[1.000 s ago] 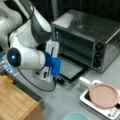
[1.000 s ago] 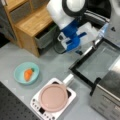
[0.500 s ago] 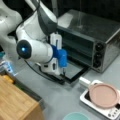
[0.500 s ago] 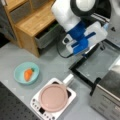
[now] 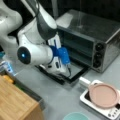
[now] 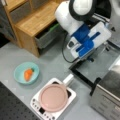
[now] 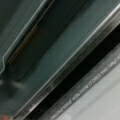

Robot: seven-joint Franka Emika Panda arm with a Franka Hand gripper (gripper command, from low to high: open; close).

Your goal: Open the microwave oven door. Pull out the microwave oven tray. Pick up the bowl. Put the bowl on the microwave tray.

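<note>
Grey tabletop (image 6: 50, 60) carries, from a front view's left, the teal bowl (image 6: 26, 73) with a carrot (image 6: 28, 74); I see my gripper (image 6: 86, 53) over the lowered microwave oven door (image 6: 97, 70), its grip open and empty.

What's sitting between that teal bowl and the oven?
In a front view, the white appliance carrying the pink disc lies between the bowl and the oven.

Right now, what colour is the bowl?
Light teal, clearest in a front view: bowl.
</note>
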